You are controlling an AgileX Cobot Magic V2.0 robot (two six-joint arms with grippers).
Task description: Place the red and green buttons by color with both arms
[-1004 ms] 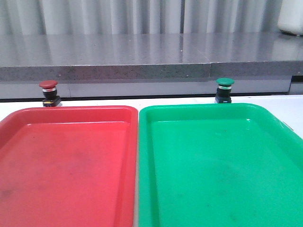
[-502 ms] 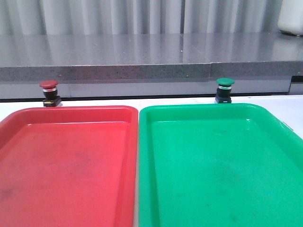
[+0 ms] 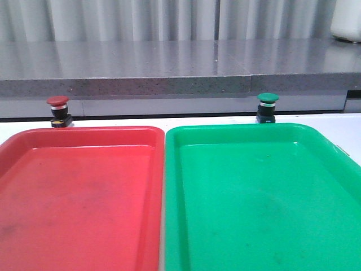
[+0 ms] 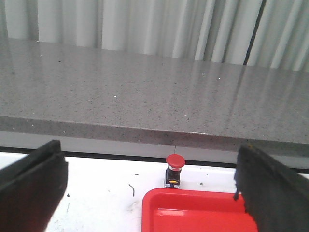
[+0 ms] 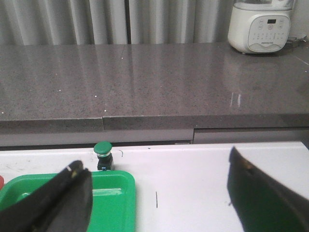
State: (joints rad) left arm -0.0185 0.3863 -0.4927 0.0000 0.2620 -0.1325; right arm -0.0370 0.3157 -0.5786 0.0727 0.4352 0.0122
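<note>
Grippers (image 4: 149, 193) (image 5: 159, 198) wide apart, buttons (image 3: 58, 110) (image 3: 267, 107) seemingly upright

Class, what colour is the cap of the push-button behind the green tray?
Green; the green-capped push-button shows best in the front view.

A red button (image 3: 58, 110) stands behind the red tray (image 3: 84, 134), a green button (image 3: 267, 107) behind the green tray (image 3: 237, 131).

Light is even and bright, seemingly from overhead. The polished grey stone counter (image 3: 169, 62) mirrors the pale pleated curtain (image 3: 169, 20) as soft vertical streaks across the upper part of the front view. The glossy red plastic tray (image 3: 79, 138) and the glossy green plastic tray (image 3: 316, 138) carry faint sheen along their rims. Shadows are weak. In both wrist views the black fingers (image 4: 29, 183) at the lower corners are blurred, the background sharper.
</note>
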